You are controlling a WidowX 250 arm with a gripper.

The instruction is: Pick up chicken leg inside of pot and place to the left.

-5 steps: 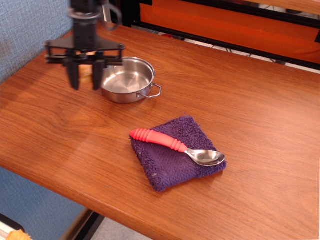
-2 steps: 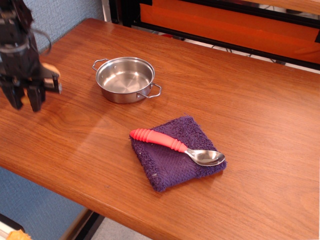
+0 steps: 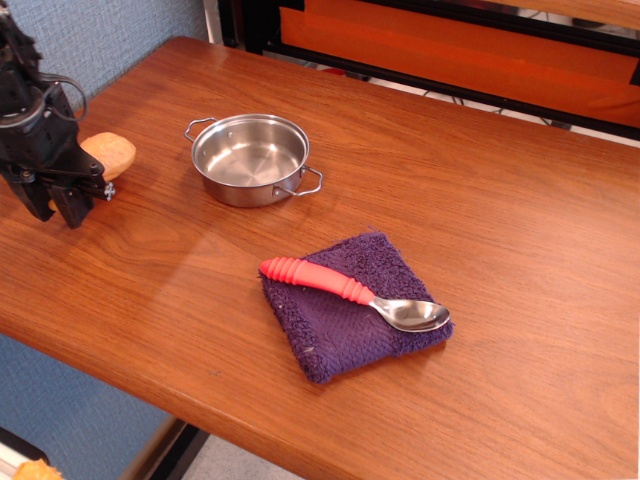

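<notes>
At the table's far left edge, your gripper (image 3: 55, 205) hangs beside the chicken leg (image 3: 108, 154), fingers close together, grip impossible to confirm, while the pot (image 3: 251, 158) sits empty to its right, so only release and retreat seem left.

Chicken leg (image 3: 110, 153): tan-orange, glossy, bulbous end showing, rest hidden; lay on table (image 3: 480, 180) well left of pot. Pot (image 3: 251, 158): shiny steel, shallow, upright, empty, w/ two loop handles.
</notes>
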